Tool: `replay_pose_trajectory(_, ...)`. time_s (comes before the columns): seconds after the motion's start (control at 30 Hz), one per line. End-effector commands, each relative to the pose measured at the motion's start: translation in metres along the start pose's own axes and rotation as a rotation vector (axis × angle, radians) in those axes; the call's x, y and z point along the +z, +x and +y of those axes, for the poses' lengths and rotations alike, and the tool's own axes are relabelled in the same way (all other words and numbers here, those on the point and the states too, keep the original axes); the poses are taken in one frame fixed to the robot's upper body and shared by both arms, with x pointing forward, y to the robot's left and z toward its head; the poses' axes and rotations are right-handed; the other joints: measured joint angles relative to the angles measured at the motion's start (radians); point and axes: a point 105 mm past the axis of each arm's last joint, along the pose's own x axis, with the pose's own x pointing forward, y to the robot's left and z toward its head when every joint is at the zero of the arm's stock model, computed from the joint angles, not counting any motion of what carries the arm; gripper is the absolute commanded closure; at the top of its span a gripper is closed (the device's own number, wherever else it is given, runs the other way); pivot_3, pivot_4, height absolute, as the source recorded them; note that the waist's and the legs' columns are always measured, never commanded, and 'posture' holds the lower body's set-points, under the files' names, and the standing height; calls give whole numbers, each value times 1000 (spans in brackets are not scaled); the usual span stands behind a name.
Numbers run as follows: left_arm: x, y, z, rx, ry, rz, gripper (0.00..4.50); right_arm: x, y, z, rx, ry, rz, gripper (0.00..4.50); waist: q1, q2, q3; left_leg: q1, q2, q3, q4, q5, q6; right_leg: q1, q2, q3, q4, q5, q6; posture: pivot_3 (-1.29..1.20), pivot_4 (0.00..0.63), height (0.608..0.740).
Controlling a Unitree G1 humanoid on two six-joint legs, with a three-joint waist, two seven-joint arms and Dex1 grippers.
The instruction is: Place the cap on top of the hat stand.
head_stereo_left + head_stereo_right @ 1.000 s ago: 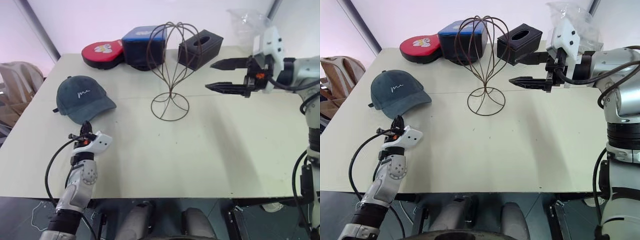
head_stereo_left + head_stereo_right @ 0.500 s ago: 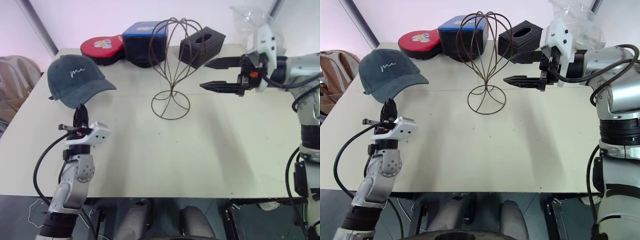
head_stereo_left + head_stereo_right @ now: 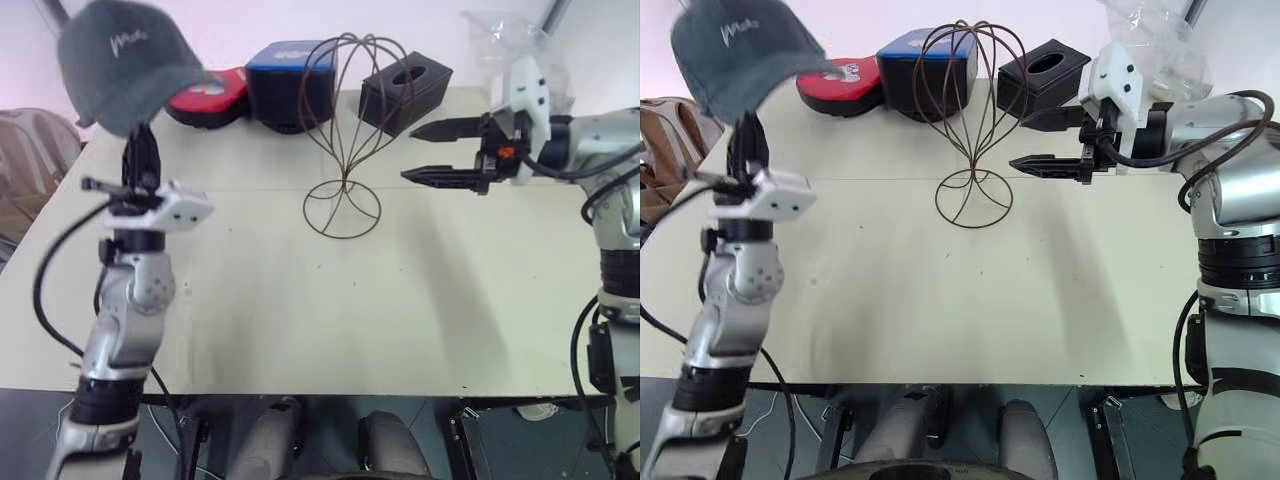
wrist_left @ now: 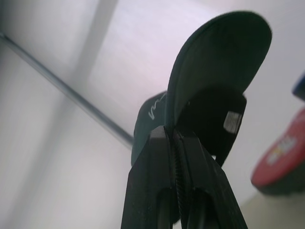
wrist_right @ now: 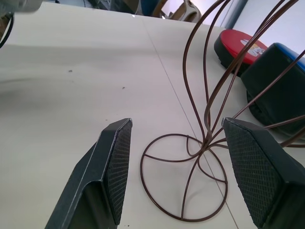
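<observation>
The cap (image 3: 118,62), soft teal denim with white stitching, hangs in the air off to the left of the table (image 3: 330,310), pinched by its curved brim in my left claw (image 3: 140,150). I judge the carry is underway; next I must swing it across and lower it over the hat stand (image 3: 345,130), a thin wire balloon on a ring base. My right claw (image 3: 455,153) waits partly open beside the stand.

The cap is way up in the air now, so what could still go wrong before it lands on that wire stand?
The left gripper pinches the cap only by its brim edge, so it might slip or swing. The hat stand is thin wire on a small base; a bump could tip it. The open right gripper hovers close beside it and could get in the way.
</observation>
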Motion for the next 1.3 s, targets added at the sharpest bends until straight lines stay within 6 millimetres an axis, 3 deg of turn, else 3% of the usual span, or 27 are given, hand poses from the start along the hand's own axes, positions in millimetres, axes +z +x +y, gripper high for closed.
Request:
replay_pose_trajectory(0.03, 11, 15, 13, 19, -62, -90, 4464, 14, -2, -5, -16, -56, -25, 1432, -1, 0, 0, 0, 0, 0, 0, 0, 0, 0, 0, 0, 0, 0, 0, 0, 150, 740)
replay_pose_trajectory(0.33, 46, 53, 22, -11, -253, -298, 4464, 7, -5, -10, -47, -42, -11, 1432, -2, -1, 0, 0, 0, 0, 1, 0, 0, 0, 0, 0, 0, 0, 1, 0, 150, 740)
replay_pose_trajectory(0.63, 83, 74, 19, -95, -386, -460, 4464, -11, -17, -20, -111, 3, 21, 1432, -3, -1, 1, 0, 0, 0, 2, 1, -2, 0, 1, 0, 1, 0, 1, 0, 150, 740)
replay_pose_trajectory(0.87, 105, 76, 6, -221, -461, -571, 4464, -12, -36, -38, -230, 0, 18, 1432, -7, -1, 1, -2, 1, 0, 8, 3, -4, 1, 2, 0, 2, 0, 1, 0, 150, 740)
replay_pose_trajectory(1.1, 110, 67, 2, -275, -464, -629, 4464, 17, -61, -44, -318, 20, -79, 1432, -8, -1, 1, -2, 1, 0, 9, 3, -4, 1, 2, 0, 2, 1, 1, 0, 150, 740)
replay_pose_trajectory(1.3, 113, 59, 3, -284, -449, -666, 4464, 64, -75, -30, -283, 126, -283, 1432, -11, -1, 1, -2, 1, 0, 9, 0, 0, 1, 2, 0, 3, 1, 1, 0, 150, 740)
